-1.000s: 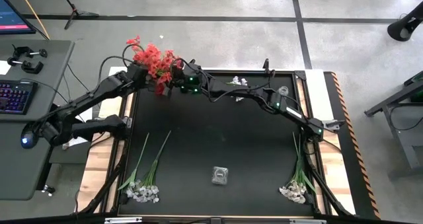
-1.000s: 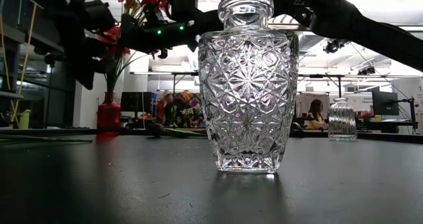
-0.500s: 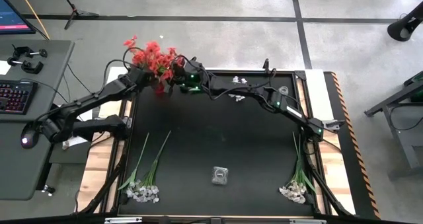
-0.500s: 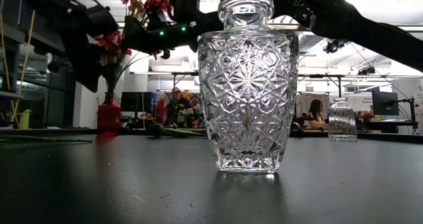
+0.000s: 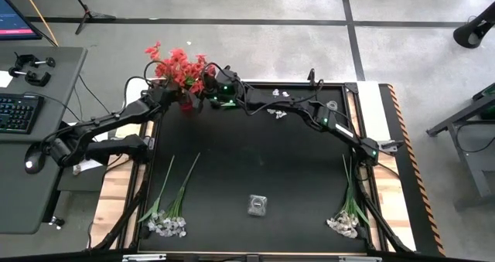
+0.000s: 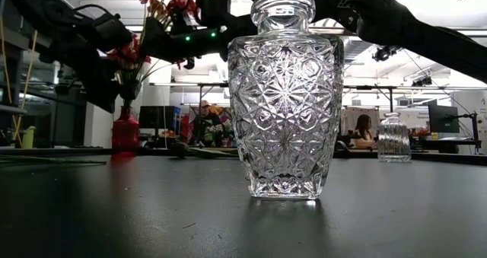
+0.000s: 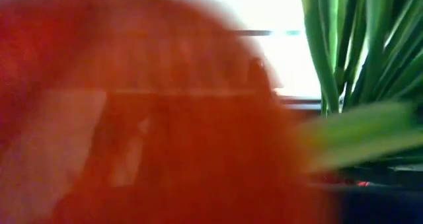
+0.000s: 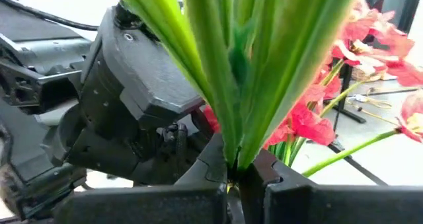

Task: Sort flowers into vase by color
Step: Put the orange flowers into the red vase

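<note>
I see a keyboard (image 5: 17, 112) and mouse (image 5: 31, 165) on the grey desk (image 5: 46, 69) beside my black surface (image 5: 255, 161), people seated in the room behind (image 6: 364, 130), tripod foot (image 5: 87, 15)

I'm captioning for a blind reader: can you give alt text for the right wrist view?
The right gripper is clamped on a bunch of green stems. Red flowers spread beyond them, and the other arm's dark gripper sits close alongside.
</note>
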Controlling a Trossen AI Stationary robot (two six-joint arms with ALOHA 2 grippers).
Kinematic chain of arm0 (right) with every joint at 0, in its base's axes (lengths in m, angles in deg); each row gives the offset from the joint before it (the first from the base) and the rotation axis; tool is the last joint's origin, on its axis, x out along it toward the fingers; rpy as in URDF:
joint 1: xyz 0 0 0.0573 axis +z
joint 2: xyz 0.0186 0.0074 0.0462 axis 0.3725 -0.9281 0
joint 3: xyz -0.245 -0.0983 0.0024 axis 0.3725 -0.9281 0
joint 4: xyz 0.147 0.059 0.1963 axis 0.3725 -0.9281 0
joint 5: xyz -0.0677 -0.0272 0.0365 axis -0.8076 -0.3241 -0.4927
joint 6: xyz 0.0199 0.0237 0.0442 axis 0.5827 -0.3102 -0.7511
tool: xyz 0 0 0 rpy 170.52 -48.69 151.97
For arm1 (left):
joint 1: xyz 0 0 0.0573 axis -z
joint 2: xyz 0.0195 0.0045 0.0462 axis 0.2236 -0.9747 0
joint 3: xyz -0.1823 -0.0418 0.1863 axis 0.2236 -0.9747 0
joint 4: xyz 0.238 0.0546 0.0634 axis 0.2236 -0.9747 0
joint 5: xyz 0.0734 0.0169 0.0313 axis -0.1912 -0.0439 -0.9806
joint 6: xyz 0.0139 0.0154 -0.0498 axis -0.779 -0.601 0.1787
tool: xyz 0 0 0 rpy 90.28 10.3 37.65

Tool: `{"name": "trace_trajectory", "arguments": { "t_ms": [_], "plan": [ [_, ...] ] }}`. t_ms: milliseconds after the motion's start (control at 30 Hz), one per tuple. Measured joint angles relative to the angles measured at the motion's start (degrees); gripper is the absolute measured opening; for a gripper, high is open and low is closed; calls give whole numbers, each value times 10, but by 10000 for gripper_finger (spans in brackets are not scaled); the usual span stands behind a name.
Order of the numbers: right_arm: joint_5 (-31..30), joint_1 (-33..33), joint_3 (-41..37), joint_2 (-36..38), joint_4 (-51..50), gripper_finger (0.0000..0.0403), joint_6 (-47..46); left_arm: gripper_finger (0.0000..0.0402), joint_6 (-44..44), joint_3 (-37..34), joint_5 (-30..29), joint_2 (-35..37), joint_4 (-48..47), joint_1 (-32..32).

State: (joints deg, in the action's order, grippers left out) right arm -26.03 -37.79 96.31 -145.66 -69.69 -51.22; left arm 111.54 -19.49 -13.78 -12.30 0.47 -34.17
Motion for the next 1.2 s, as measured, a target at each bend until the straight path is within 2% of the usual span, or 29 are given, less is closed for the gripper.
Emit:
{"name": "trace_trajectory", "arguments": {
  "t_ms": [133, 367, 467, 667, 1067, 1200],
  "plan": [
    [7, 1, 0, 0, -9, 0, 3, 0, -28, -6, 14, 17, -13, 0],
    [16, 0, 0, 0, -12, 0, 4, 0, -82, -37, 103, 85, -8, 0],
    [17, 1, 0, 0, -14, 0, 4, 0, -102, -41, 123, 100, -5, 0],
    [22, 0, 0, 1, -19, 0, 4, 0, -117, -50, 102, 88, 13, 1],
    [24, 1, 0, 1, -20, 0, 4, 0, -91, -52, 47, 50, 59, 17],
    [24, 0, 0, 1, -20, 0, 4, 0, -97, -52, 53, 53, 56, 18]
  ]
}}
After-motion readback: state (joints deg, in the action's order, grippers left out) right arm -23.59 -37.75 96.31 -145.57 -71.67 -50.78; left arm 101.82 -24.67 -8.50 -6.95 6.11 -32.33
